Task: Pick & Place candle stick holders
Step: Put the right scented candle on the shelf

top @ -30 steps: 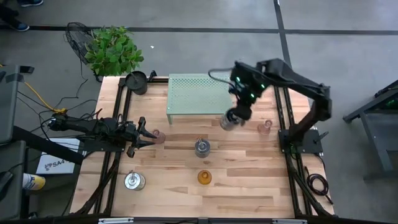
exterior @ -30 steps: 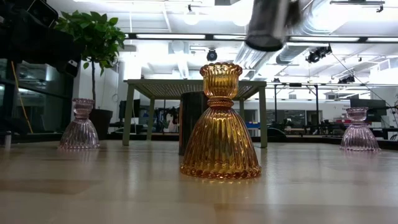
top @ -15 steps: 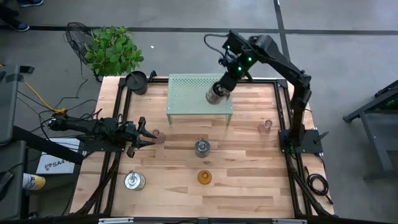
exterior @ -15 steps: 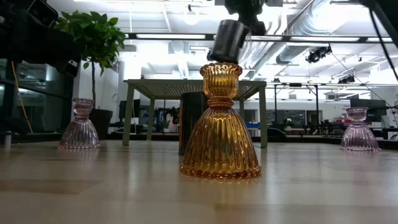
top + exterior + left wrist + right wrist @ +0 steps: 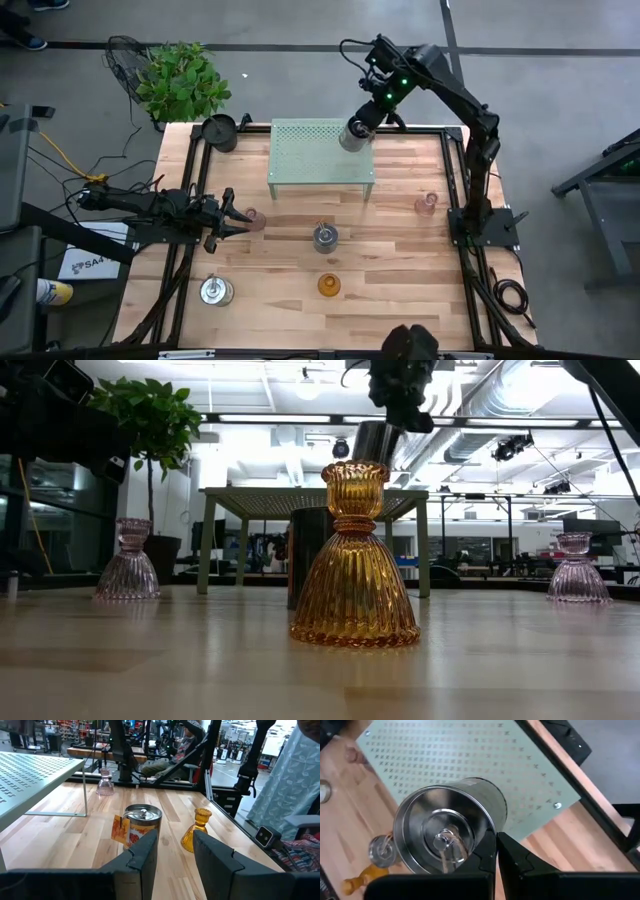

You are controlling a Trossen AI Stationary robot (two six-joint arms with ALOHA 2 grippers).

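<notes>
Right gripper [image 5: 356, 133], upper centre of the high view, is clamped on a silver holder [image 5: 447, 827] above the green shelf [image 5: 315, 155]. Left gripper [image 5: 240, 222], mid-left, jaws partly apart, holds nothing.

Both arms black, slim jointed links. Right arm [image 5: 455, 95]: green indicator lights near wrist, black cable looped above. Left gripper [image 5: 172, 857] fingers matte black, blocky, angular.

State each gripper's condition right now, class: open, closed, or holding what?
Left gripper: open, holding nothing.
Right gripper: closed on the silvery metal candle holder above the green perforated shelf.
</notes>
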